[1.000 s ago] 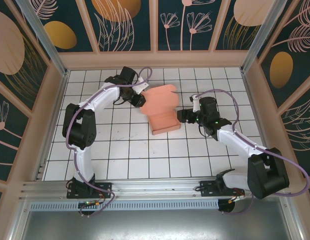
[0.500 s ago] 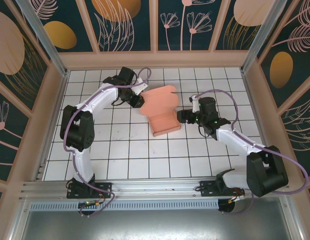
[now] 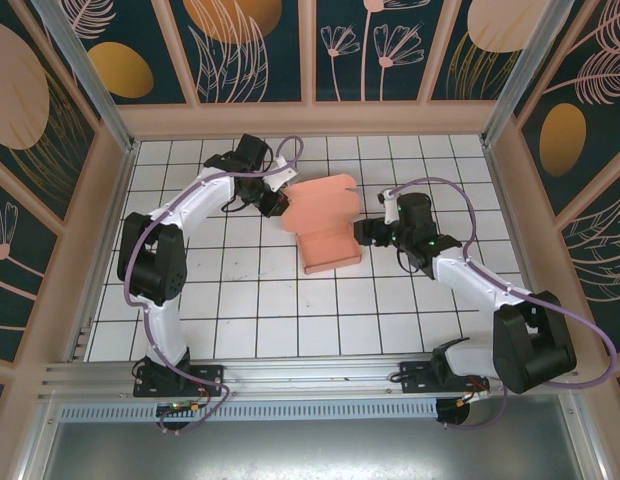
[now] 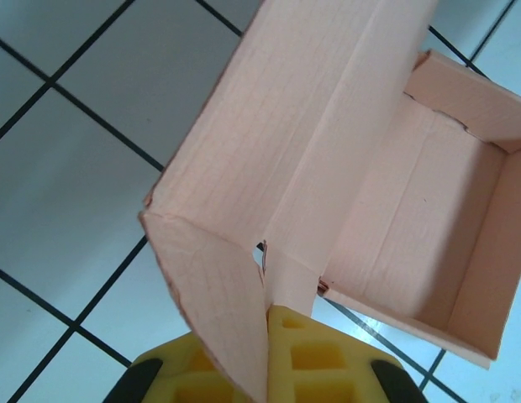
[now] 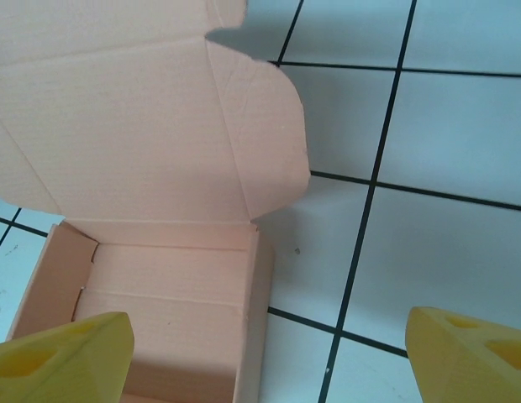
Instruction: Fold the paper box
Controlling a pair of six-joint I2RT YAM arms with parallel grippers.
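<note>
Left wrist view shows the left gripper (image 4: 269,357) clamped on a lid flap of the paper box (image 4: 395,227) on the table (image 3: 240,300), probably to swing it closed, while the right gripper (image 5: 269,348) hangs spread wide, empty, beside its wall.

The paper box (image 4: 328,126) runs off the left wrist view's top, its flap partly hiding the left fingers (image 4: 319,361).

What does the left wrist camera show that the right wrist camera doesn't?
Left wrist view: the left end effector shut on a side flap of the paper box lid, seen from close up. Right wrist view: the right end effector open wide, and the lid's rounded flap. Both: the box's open tray and the white tiled table.
</note>
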